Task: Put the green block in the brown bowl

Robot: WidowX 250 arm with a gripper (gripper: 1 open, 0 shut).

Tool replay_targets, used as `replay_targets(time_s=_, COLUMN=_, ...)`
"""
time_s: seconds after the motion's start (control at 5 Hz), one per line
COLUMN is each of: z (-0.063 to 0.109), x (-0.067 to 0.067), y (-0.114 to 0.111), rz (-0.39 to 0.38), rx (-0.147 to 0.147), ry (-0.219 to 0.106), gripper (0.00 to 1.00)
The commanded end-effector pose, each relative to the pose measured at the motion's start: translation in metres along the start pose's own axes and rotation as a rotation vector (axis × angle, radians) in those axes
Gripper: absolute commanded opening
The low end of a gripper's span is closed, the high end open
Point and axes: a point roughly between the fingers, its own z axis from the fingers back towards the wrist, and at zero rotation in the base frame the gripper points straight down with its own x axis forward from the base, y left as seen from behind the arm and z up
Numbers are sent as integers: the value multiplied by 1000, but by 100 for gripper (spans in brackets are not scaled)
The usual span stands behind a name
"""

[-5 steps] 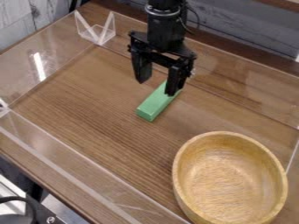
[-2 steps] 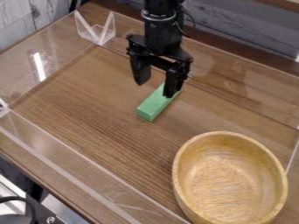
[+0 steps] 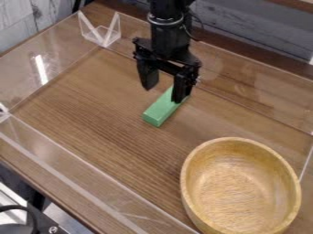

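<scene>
The green block (image 3: pixel 160 111) lies flat on the wooden table, near the middle, its long side running up and to the right. My black gripper (image 3: pixel 166 90) hangs straight down just above the block's far end. Its two fingers stand open, one on each side, with nothing between them. The brown bowl (image 3: pixel 241 188) sits at the lower right, round, light wood, with nothing in it. It lies well apart from the block, toward the front right.
Clear plastic walls (image 3: pixel 61 57) ring the table on the left, front and right. A small clear bracket (image 3: pixel 101 29) stands at the back left. Bare wood (image 3: pixel 86 119) stretches left of the block.
</scene>
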Motion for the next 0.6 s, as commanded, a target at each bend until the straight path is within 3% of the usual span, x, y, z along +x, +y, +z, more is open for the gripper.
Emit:
replay_targets(time_s=0.0, z=10, x=4, y=2, rz=0, rx=2, ry=-51, gripper=100)
replay_targets(time_s=0.4, z=11, x=4, y=2, rz=-12, rx=-5, ry=-70, gripper=100)
